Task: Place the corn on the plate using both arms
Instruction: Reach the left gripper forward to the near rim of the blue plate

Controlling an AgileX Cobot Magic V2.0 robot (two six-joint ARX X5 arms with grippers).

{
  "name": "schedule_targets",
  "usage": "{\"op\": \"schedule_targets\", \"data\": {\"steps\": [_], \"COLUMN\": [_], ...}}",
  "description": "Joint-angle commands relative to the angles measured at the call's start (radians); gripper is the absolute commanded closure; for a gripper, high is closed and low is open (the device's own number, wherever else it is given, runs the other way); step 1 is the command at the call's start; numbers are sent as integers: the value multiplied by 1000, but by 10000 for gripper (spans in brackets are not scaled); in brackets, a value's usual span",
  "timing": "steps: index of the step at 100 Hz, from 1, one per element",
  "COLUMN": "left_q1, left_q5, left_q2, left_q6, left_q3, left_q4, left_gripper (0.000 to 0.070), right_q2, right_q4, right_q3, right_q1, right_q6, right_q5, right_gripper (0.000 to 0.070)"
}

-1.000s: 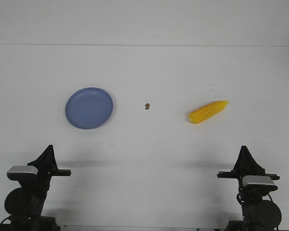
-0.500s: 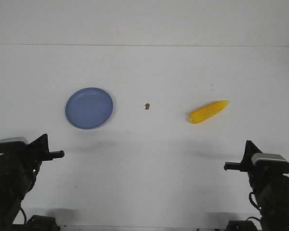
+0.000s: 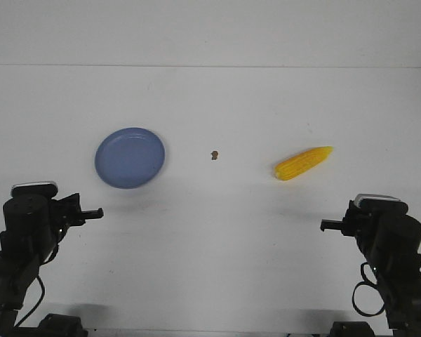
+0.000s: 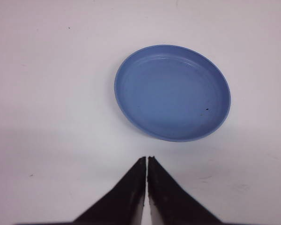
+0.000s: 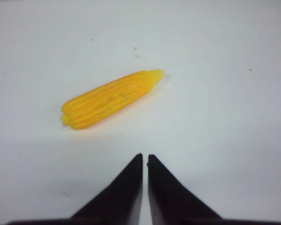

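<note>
Nothing of the task is looking done yet: the corn (image 3: pixel 303 163) is lying on the white table (image 3: pixel 217 232), well apart from the plate (image 3: pixel 130 157), which is sitting bare toward the left side with a small brown speck (image 3: pixel 214 155) between the two. The right gripper (image 5: pixel 144 160) is hovering near the corn with its fingers pressed together and gripping nothing, and the left gripper (image 4: pixel 146 161) is hanging just short of the plate's rim, likewise closed to a thin slit. Reaching, grasping, carrying and setting the corn down are all remaining, as far as can be judged.
</note>
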Motion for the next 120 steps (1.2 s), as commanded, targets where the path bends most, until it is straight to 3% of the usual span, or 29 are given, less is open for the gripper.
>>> {"op": "schedule_targets", "data": {"steps": [1, 9, 14, 20, 27, 34, 45, 75, 98, 120], "left_q1": [0, 0, 0, 0, 0, 0, 0, 2, 55, 109], "left_q5": [2, 2, 2, 2, 1, 1, 2, 2, 13, 18], "left_q2": [8, 6, 6, 6, 6, 6, 6, 98, 410, 735], "left_q6": [16, 17, 16, 16, 15, 15, 15, 15, -31, -28], "left_q3": [16, 16, 16, 16, 16, 16, 16, 16, 53, 216], "left_q4": [6, 6, 6, 5, 5, 5, 6, 60, 167, 192], "left_gripper": [684, 683, 681, 654, 538, 410, 306, 307, 307, 311], "right_q2": [7, 6, 6, 6, 6, 6, 6, 6, 6, 6], "right_q4": [10, 10, 10, 10, 10, 10, 10, 10, 10, 10], "right_q3": [19, 19, 19, 19, 19, 19, 19, 19, 19, 19], "right_q1": [1, 1, 1, 1, 1, 1, 1, 1, 1, 1], "right_q6": [5, 3, 3, 3, 3, 3, 3, 3, 3, 3], "right_q5": [-1, -1, -1, -1, -1, -1, -1, 0, 0, 0], "right_gripper": [671, 667, 622, 487, 277, 184, 175, 175, 175, 175]}}
